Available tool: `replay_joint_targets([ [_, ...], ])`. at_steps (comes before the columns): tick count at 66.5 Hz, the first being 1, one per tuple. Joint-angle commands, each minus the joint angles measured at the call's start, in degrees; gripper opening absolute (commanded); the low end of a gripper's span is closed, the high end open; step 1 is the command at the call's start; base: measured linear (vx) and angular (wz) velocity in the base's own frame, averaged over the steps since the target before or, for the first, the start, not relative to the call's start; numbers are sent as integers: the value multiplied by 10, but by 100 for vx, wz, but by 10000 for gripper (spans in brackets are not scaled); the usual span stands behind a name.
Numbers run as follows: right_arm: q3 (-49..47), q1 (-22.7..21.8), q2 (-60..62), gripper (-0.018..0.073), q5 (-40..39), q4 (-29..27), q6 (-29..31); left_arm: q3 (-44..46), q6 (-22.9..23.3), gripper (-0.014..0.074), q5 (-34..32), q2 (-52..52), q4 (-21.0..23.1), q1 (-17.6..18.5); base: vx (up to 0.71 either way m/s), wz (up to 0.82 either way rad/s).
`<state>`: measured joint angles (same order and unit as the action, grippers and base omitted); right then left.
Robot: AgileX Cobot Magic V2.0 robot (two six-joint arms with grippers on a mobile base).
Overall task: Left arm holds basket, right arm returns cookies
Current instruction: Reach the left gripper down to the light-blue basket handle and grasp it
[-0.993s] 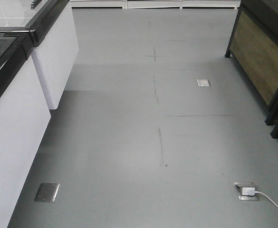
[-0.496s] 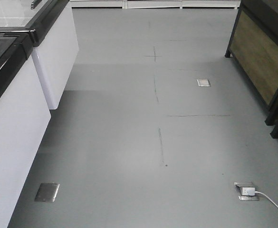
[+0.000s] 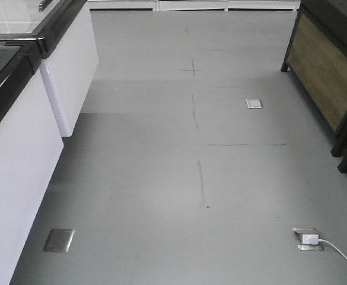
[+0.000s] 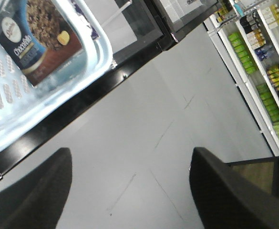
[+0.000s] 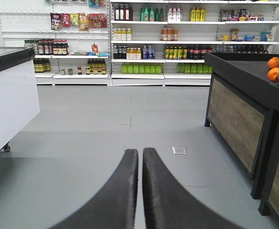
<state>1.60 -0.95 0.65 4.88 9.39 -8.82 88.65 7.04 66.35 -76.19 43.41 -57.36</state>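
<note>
In the left wrist view the light blue basket (image 4: 97, 56) lies at the top left, resting on a black-rimmed cabinet top. The dark navy cookies (image 4: 32, 40) box lies inside it, its "Chocolate" lettering showing. My left gripper (image 4: 130, 153) is open over bare grey floor, below and to the right of the basket and apart from it, with nothing between its fingers. In the right wrist view my right gripper (image 5: 140, 151) is shut with nothing in it and points along the aisle floor. Neither arm shows in the front view.
White freezer cabinets (image 3: 19, 160) with black rims line the left of the aisle. A black stand with wood panels (image 3: 327, 71) is at the right and carries oranges (image 5: 274, 67). A floor socket with a white plug and cable (image 3: 308, 238) lies front right. Stocked shelves (image 5: 149, 47) close the far end.
</note>
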Motion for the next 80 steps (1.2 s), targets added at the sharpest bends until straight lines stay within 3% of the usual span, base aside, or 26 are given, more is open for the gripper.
replay_joint_targets([
  [1,10,-2,8,-6,-41,6,0,42,-3,491,-21,-18,31,-17,0,0],
  [19,10,-2,7,-6,-41,6,0,118,-7,491,-22,-126,41,-33,0,0],
  [30,10,-2,7,-6,-41,6,0,155,-48,491,-25,-189,130,-33,0,0],
  [49,10,-2,7,-6,-41,6,0,157,-84,491,-34,-254,205,-33,0,0],
  [58,10,-2,7,-6,-41,6,0,157,-111,492,-43,-277,290,-32,0,0],
  [80,10,-2,7,-6,-41,6,0,157,-126,492,-67,-310,341,-22,0,0],
])
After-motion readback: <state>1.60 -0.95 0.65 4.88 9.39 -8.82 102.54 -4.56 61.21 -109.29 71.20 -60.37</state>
